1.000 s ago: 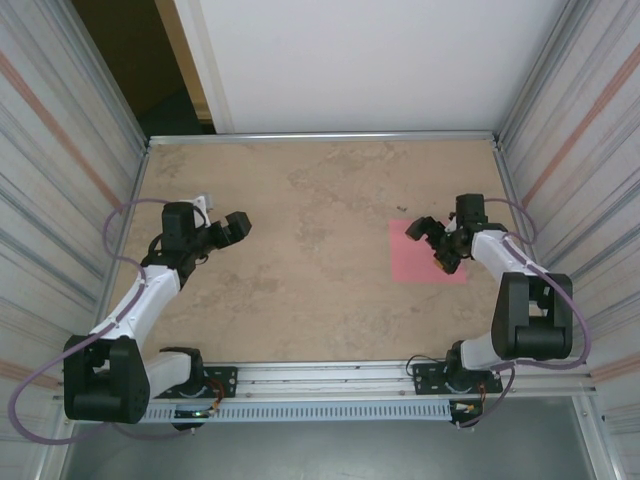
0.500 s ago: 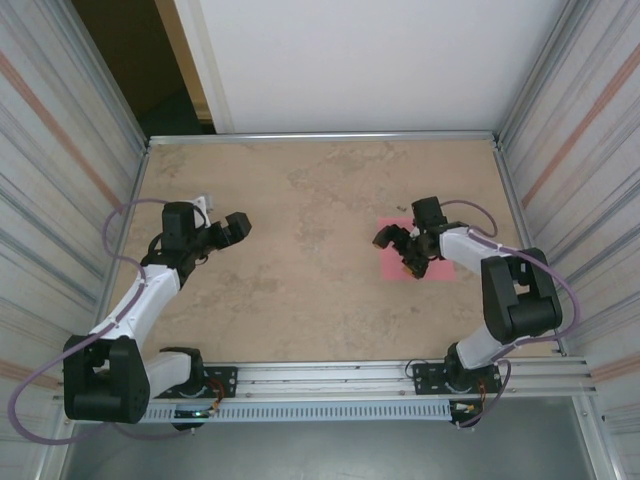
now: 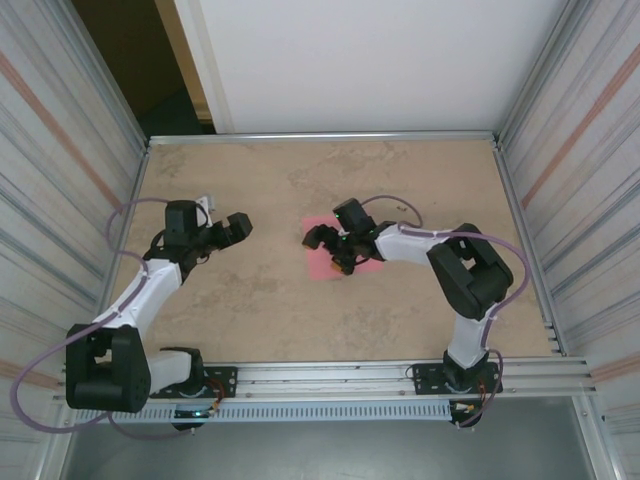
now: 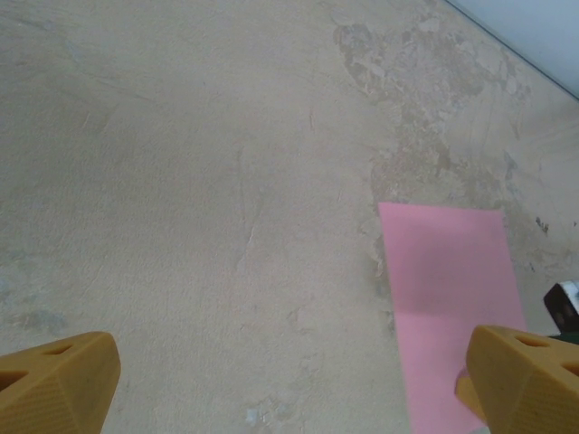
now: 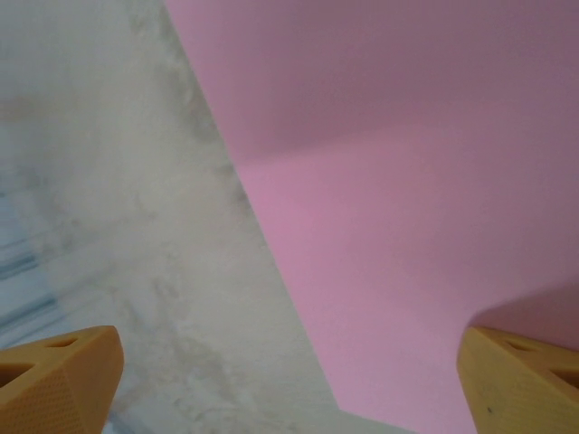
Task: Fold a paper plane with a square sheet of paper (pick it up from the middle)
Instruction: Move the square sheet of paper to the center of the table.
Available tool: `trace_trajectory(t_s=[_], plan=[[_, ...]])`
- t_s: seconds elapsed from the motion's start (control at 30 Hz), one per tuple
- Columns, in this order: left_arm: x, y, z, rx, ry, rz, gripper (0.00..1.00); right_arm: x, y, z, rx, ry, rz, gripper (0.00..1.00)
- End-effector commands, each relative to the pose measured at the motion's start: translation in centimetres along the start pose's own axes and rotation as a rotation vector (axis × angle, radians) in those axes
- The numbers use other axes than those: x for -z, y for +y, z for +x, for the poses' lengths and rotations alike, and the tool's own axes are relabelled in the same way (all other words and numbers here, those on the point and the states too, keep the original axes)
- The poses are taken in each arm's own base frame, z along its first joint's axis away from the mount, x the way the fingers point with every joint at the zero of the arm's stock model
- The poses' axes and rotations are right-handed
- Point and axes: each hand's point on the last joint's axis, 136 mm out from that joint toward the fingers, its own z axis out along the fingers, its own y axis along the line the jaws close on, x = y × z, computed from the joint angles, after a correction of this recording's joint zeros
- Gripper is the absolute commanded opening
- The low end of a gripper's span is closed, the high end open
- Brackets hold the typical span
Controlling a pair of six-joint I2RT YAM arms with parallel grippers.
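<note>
Where the overhead camera looks down, we count two arms and one square sheet of paper (image 3: 318, 268), lying flat near the middle of the table (image 3: 430, 180). The right arm reaches leftward with its elbow bent, the right gripper (image 3: 330, 250) low over the sheet and hiding much of it. The left gripper (image 3: 230, 232) hangs well apart on the left, jaws spread. In the left wrist view we see two yellow fingertips (image 4: 56, 380) wide apart with nothing between them, and the sheet (image 4: 448, 298) to the right, its near end cut off. In the right wrist view two fingertips (image 5: 54, 375) stand wide, gripping nothing. The sheet (image 5: 407, 181) covers the right side, its left edge and a near corner in view, the rest cut off, and the table is blurred.
</note>
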Motion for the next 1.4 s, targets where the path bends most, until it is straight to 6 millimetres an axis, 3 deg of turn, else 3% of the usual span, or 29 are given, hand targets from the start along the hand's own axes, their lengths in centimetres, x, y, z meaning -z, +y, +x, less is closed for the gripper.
trace_trajectory(t_s=[0.0,0.07,0.2,0.37,0.7,0.87,1.1,1.23,1.37], plan=[[0.1,-1.0,-0.4,0.010,0.017,0.019,0.99,1.3,2.3,-1.9,-0.049,-0.041,-0.073,0.87],[0.0,-1.1,-0.2,0.010,0.029,0.022,0.99,3.2,2.3,-3.9,0.020,-0.107,-0.078,0.87],[-0.5,-1.7,0.4,0.029,0.060,0.044,0.99,5.1,-1.0,-7.3,0.065,-0.147,-0.003,0.85],[-1.7,-3.1,2.1,0.042,0.126,0.075,0.99,5.0,-3.7,-10.1,0.102,-0.099,0.092,0.82],[-4.5,-7.3,5.3,0.043,0.243,0.141,0.98,3.3,-4.6,-11.8,0.077,-0.079,0.159,0.81],[-5.8,-9.0,6.6,0.039,0.294,0.165,0.97,2.6,-6.8,-10.6,0.016,-0.073,0.219,0.81],[-7.2,-9.3,7.8,0.090,0.341,0.165,0.92,1.4,-8.2,-6.1,-0.060,-0.056,0.293,0.81],[-7.6,-8.2,8.5,0.163,0.363,0.096,0.86,0.7,-6.3,-3.0,-0.097,-0.041,0.221,0.78],[-7.5,-8.5,9.2,0.176,0.403,0.096,0.82,2.1,-2.9,-3.3,-0.135,-0.057,0.072,0.75]])
